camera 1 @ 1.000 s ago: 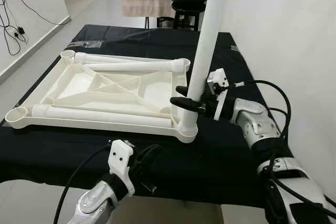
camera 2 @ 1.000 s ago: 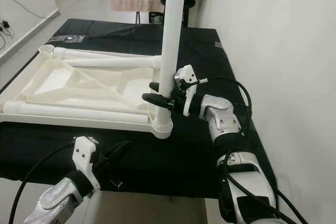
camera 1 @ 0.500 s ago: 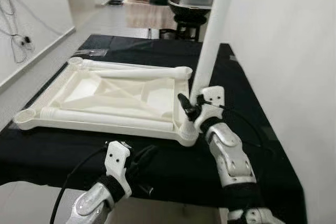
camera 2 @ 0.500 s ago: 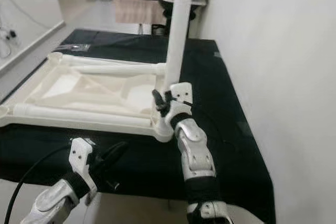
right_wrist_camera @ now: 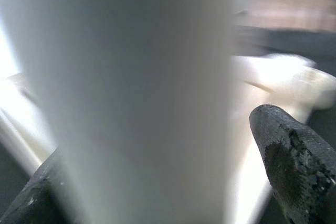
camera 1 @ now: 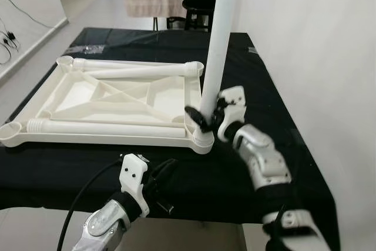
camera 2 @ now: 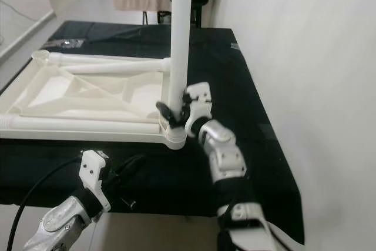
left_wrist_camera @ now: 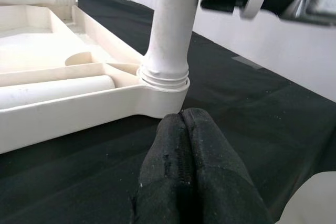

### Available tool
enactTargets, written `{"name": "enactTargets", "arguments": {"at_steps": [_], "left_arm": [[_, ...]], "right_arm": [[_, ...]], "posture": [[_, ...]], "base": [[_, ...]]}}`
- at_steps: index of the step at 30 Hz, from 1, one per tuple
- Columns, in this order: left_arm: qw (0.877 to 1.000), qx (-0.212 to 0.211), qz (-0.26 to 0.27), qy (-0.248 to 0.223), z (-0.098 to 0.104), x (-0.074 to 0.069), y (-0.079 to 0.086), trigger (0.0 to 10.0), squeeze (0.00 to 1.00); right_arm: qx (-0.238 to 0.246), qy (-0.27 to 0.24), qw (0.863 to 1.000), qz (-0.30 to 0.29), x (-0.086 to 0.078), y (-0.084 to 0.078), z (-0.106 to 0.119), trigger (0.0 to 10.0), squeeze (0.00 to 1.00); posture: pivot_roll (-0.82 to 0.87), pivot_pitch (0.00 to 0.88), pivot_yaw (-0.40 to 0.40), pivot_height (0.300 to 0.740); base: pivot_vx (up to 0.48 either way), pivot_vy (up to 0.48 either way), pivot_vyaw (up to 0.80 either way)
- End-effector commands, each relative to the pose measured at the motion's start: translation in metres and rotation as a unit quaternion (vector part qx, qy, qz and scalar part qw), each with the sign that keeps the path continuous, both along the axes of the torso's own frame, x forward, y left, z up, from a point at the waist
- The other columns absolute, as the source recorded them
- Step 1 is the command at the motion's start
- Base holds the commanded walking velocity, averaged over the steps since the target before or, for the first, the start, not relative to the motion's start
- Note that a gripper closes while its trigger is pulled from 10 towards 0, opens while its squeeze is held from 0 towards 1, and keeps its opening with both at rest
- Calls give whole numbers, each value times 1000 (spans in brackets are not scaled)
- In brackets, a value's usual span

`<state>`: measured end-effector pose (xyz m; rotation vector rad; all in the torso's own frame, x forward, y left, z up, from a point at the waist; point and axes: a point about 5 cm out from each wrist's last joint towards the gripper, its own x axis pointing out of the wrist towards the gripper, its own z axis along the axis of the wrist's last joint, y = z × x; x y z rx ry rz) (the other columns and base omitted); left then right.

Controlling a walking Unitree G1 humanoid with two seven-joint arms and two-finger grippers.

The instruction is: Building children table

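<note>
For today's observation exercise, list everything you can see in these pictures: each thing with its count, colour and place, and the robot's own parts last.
Table top: one, cream-white, lying upside down on the black cloth.
Upright leg: one, white, standing in the table top's near right corner socket.
Loose legs: three, white, lying inside the table top, one along the near edge, two along the far edge.
Black cloth: one, covering the work surface.
Stool: one, dark, beyond the far edge.
Wall: white, on the right.
Right gripper: black fingers open around the upright leg near its base.
Left gripper: fingers pressed together, over the cloth's near edge, short of the corner socket.
</note>
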<state>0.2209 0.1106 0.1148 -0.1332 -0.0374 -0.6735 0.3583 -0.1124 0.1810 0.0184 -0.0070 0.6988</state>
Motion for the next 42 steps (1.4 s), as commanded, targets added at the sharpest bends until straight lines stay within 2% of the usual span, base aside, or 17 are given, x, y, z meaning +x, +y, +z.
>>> {"name": "enactTargets", "arguments": {"at_steps": [1, 2, 6, 14, 15, 16, 27, 29, 32, 33, 34, 35, 36, 37, 38, 40, 42], "left_arm": [[1000, 3, 0, 5, -2, 0, 0, 10000, 0], [1000, 3, 0, 5, -2, 0, 0, 10000, 0], [1000, 4, 0, 5, -3, 0, -1, 10000, 0], [1000, 7, 1, 5, -3, -1, -2, 10000, 0], [1000, 7, 1, 5, -4, -1, -2, 10000, 0], [1000, 7, 1, 6, -4, -2, -2, 10000, 0], [1000, 5, -1, 8, -4, -3, -2, 10000, 0], [1000, 5, -2, 9, -4, -3, -1, 10000, 0], [1000, 5, -2, 9, -4, -3, -1, 10000, 0], [1000, 5, -2, 9, -4, -3, 0, 10000, 0], [1000, 6, -2, 8, -3, -3, 1, 10000, 0], [1000, 6, -2, 8, -3, -3, 1, 10000, 0], [1000, 7, -1, 8, -3, -2, 2, 10000, 0], [1000, 7, -1, 8, -3, -2, 2, 10000, 0], [1000, 7, 0, 8, -3, -2, 3, 10000, 0], [1000, 11, -1, 10, -4, 0, 4, 10000, 0], [1000, 12, -2, 11, -4, 1, 5, 10000, 0]], "right_arm": [[-6, -14, 997, 72, 0, 9, 4, 10000, 0], [-6, -14, 997, 72, 0, 9, 4, 10000, 0], [-3, -9, 987, 162, 6, 7, 9, 10000, 0], [-20, 12, 975, 220, 5, 3, 3, 10000, 0], [-21, 16, 974, 224, 7, 1, 2, 2078, 0], [-18, 19, 975, 220, 8, -3, 2, 0, 0], [1, 0, 981, 194, 6, -24, -2, 0, 0], [-7, 5, 990, 142, 3, -33, -9, 0, 0], [-12, 9, 993, 115, 2, -36, -13, 0, 0], [-25, 17, 999, 31, 4, -36, -21, 0, 0], [-29, 18, 987, -155, 6, -40, -28, 0, 0], [-29, 18, 987, -155, 6, -40, -28, 0, 0], [-5, 36, 978, -206, -7, -26, -38, 0, 0], [-5, 36, 978, -206, -7, -26, -38, 0, 0], [16, 49, 971, -232, -18, -18, -43, 0, 0], [11, 51, 979, -198, -25, 2, -47, 0, 0], [1, 47, 980, -195, -23, 4, -49, 0, 0]], "posture": [[63, 38, -71, 740], [63, 38, -71, 740], [78, 34, -78, 740], [85, 32, -79, 740], [87, 32, -78, 740], [87, 32, -78, 740], [79, 37, -69, 740], [71, 39, -69, 740], [71, 39, -69, 740], [69, 39, -73, 740], [67, 48, -65, 740], [67, 48, -65, 740], [69, 49, -59, 740], [69, 49, -59, 740], [69, 49, -59, 740], [71, 30, -45, 740], [71, 30, -45, 740]], "base": [[0, 0, 0], [0, 0, 0], [0, 0, 0], [0, 0, 0], [0, 0, 0], [0, 0, 0], [0, 0, 0], [0, 0, 0], [0, 0, 0], [0, 0, 0], [0, 0, 0], [0, 0, 0], [0, 0, 0], [0, 0, 0], [0, 0, 0], [0, 0, 0], [0, 0, 0]]}}
